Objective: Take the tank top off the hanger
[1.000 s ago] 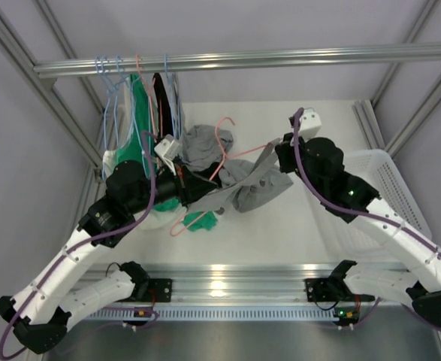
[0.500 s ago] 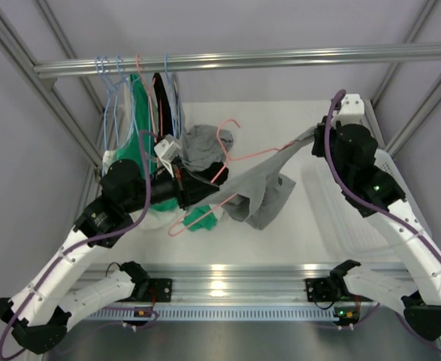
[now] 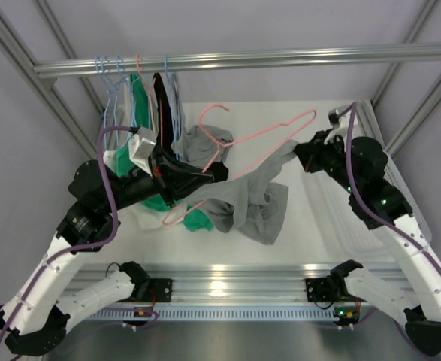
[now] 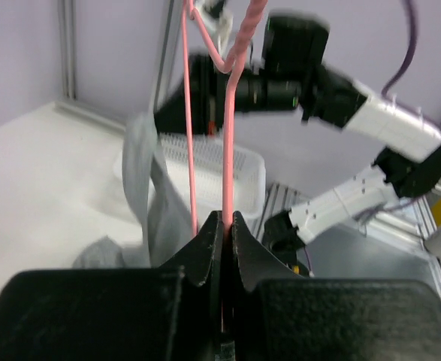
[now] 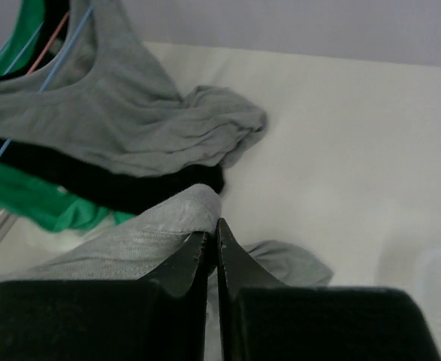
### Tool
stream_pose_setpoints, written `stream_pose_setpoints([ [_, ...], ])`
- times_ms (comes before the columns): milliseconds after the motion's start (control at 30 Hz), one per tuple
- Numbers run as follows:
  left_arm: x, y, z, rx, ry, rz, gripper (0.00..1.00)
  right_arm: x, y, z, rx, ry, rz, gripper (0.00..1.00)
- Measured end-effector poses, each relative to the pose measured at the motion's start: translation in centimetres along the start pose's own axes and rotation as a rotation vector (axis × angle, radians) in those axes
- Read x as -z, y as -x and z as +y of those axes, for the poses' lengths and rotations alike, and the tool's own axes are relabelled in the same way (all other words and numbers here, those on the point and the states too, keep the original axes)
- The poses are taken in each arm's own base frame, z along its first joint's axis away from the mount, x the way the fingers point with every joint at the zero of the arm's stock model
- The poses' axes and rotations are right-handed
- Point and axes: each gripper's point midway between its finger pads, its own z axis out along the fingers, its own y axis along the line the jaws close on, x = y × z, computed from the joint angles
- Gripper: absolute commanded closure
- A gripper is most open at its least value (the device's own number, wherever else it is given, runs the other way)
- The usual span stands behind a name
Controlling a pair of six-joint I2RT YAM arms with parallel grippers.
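A grey tank top hangs in the air between my arms, partly draped over a pink wire hanger. My left gripper is shut on the pink hanger, its jaws pinching the wire. My right gripper is shut on a strap of the grey tank top and holds it up at the right. The hanger's far corner sticks out above the strap, clear of the cloth there. The tank top's lower part sags toward the table.
A rail at the back carries several hangers with green, black and grey garments. A grey garment and a green one hang from the rail. A white basket stands at the right.
My left gripper has lifted the pink hanger up and leftward. My right gripper has pulled the strap off the hanger's right end. The tank top now sags lower.
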Motion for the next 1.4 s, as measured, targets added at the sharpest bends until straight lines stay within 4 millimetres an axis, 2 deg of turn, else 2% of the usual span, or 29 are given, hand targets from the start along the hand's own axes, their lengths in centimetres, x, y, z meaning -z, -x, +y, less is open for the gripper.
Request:
stream_pose_setpoints([
  [133,-1.5,3.3,0.2,-0.041,-0.016,-0.139,1.0,1.4,-5.7,2.9,-0.109,0.199,0.096,1.0],
  [233,-3.5,6.2,0.5,-0.071,-0.052,-0.273,1.0,2.8,-8.0,5.3,-0.174,0.355,0.121,1.0],
  [300,-5.1,7.3,0.8,-0.082,-0.068,-0.34,1.0,3.5,-9.1,6.2,-0.198,0.425,0.133,1.0],
  [367,-7.0,7.3,1.5,-0.087,-0.067,-0.374,1.0,4.1,-10.6,6.5,-0.216,0.462,0.153,1.0],
  [500,-10.5,5.3,3.5,-0.081,-0.024,-0.361,1.0,4.6,-13.6,6.0,-0.243,0.452,0.208,1.0],
  [600,-11.1,4.3,4.2,-0.087,0.05,-0.353,1.0,4.6,-14.3,4.6,-0.235,0.37,0.216,1.0],
  [700,-9.4,3.9,4.0,-0.118,0.088,-0.391,1.0,4.5,-14.6,4.5,-0.237,0.364,0.224,1.0],
  [767,-8.1,4.3,4.2,-0.128,0.13,-0.41,1.0,4.0,-15.1,4.4,-0.239,0.347,0.243,1.0],
  [867,-6.4,4.9,4.9,-0.121,0.213,-0.411,1.0,2.8,-16.9,2.9,-0.226,0.245,0.298,1.0],
  [933,-5.2,4.3,5.4,-0.108,0.266,-0.379,1.0,2.4,-18.0,1.8,-0.219,0.179,0.331,1.0],
  [1000,-3.4,2.7,5.9,-0.092,0.312,-0.336,1.0,2.2,-18.5,0.9,-0.214,0.13,0.34,1.0],
  [1100,-0.1,-1.2,6.4,-0.06,0.366,-0.24,1.0,1.8,-19.0,0.2,-0.21,0.093,0.347,1.0],
  [1167,2.3,-3.9,6.4,-0.047,0.386,-0.179,1.0,1.3,-20.1,0.0,-0.213,0.081,0.374,0.98],
  [1200,3.4,-4.7,6.4,-0.042,0.398,-0.16,1.0,1.1,-20.8,-0.1,-0.213,0.076,0.393,0.95],
  [1233,4.3,-5.3,6.4,-0.038,0.413,-0.147,1.0,0.7,-21.6,-0.1,-0.213,0.073,0.42,0.87],
  [1267,5.0,-5.6,6.6,-0.033,0.432,-0.135,1.0,0.3,-22.5,-0.1,-0.213,0.066,0.451,0.6],
  [1333,5.5,-6.1,7.3,-0.021,0.485,-0.114,1.0,-0.3,-24.5,-0.3,-0.207,0.039,0.518,0.4],
  [1367,5.5,-6.7,8.0,-0.01,0.523,-0.081,1.0,-0.4,-25.2,-0.6,-0.198,0.021,0.541,0.12],
  [1400,5.4,-7.2,8.7,0.0,0.562,-0.041,1.0,-0.4,-25.4,-0.8,-0.197,0.004,0.544,0.01],
])
